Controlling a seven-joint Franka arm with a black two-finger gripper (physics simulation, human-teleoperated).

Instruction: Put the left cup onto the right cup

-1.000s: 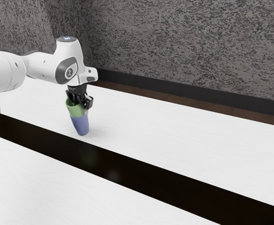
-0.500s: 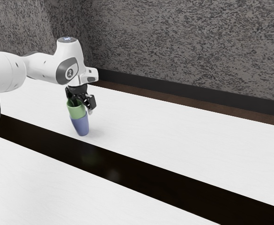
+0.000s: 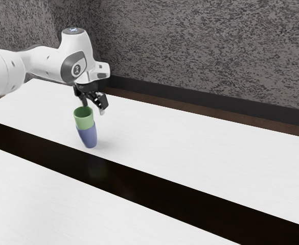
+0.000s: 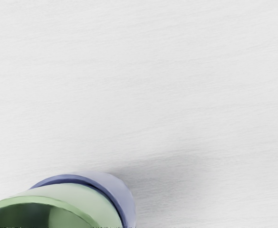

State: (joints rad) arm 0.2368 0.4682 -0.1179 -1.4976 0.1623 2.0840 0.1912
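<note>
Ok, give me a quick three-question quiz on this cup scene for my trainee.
1. True or false: the green cup sits nested in the blue cup.
2. The jaws are: A) shut on the green cup, B) open above the green cup, C) shut on the blue cup.
3. Which cup touches the white table?
Key: 1 true; 2 B; 3 the blue cup.
</note>
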